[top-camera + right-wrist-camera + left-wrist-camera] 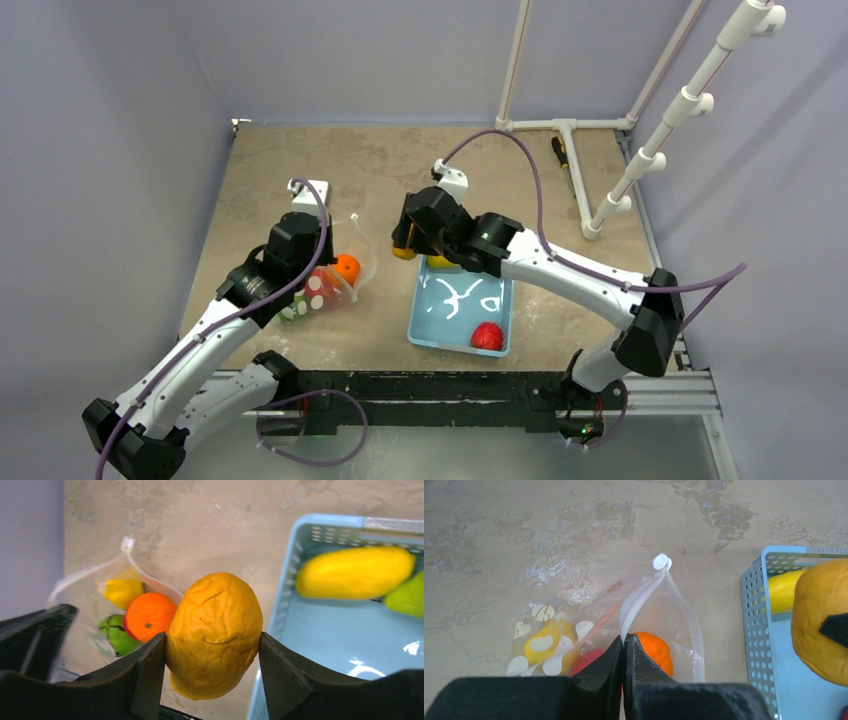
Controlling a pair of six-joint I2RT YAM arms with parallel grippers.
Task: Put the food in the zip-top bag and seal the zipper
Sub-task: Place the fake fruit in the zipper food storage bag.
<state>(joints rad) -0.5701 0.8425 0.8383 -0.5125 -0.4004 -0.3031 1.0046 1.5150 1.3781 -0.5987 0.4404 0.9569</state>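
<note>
The zip-top bag lies left of centre with its mouth facing right. My left gripper is shut on the whitish zipper at the mouth edge. Inside the bag are an orange fruit, a yellow one, a red one and a green one. My right gripper is shut on a wrinkled yellow-orange fruit. It hangs above the table between the bag's mouth and the light-blue basket. More food is in the basket: a red fruit, a long yellow one and a green one.
A white pipe frame stands at the back right of the table. A screwdriver lies beside it. The basket's perforated left wall is close to the right of the bag.
</note>
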